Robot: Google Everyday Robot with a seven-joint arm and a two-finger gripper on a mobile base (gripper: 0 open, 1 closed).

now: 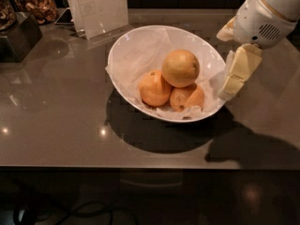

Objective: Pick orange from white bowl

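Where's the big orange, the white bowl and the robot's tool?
orange (180, 68), camera view, middle of its skin.
white bowl (127, 35), camera view, upper left rim.
tool (232, 62), camera view, its middle, beside the white bowl's right rim.

- Sign card (100, 6) in a clear stand, on the tabletop (56, 121) at 11 o'clock from the white bowl (129, 46): faint printed lines and a small boxed mark, none of it legible.
- Gripper (232, 71), at 3 o'clock of the white bowl, just beside its rim: bears no readable marking.
- Legible text, brands, numbers: none.
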